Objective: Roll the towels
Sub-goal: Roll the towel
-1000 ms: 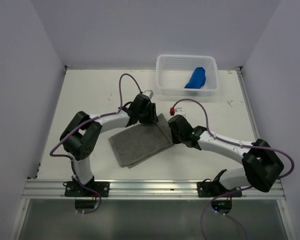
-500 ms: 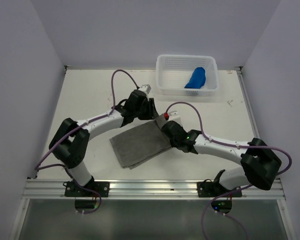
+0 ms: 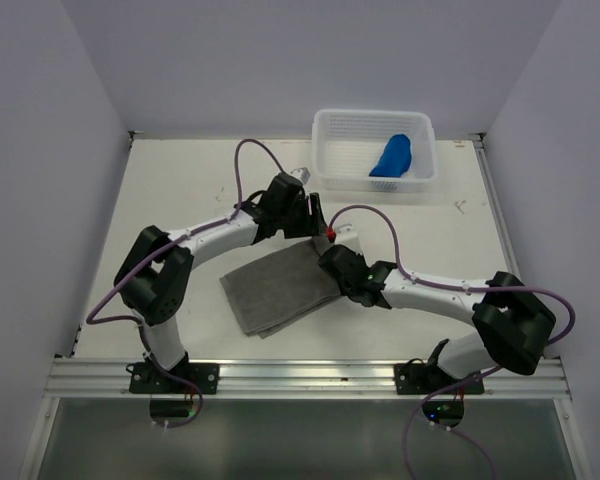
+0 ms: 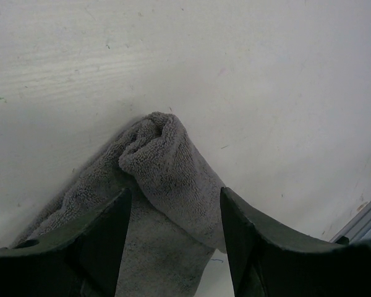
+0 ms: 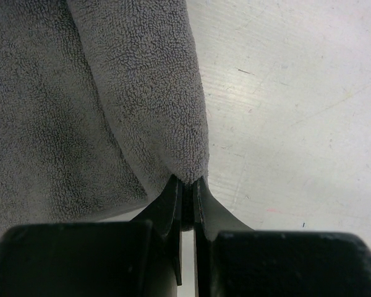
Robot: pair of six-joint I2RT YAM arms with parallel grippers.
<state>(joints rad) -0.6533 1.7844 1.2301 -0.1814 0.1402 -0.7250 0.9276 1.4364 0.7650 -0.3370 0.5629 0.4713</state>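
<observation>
Grey towel (image 3: 275, 290), lying flat mid-table (image 3: 180, 190); right gripper (image 5: 187, 185) pinched tight on a fold at its right edge. Left gripper (image 4: 174, 198), jaws apart and grasping nothing, over the bunched far corner. Blue towel (image 3: 392, 157), crumpled in white basket (image 3: 325, 150), far edge.

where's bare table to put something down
Bare table: far left, between the wall and the left arm, and right, between the basket and the right arm. Crowded at centre: the left gripper and right gripper meet at the grey towel's far edge.
</observation>
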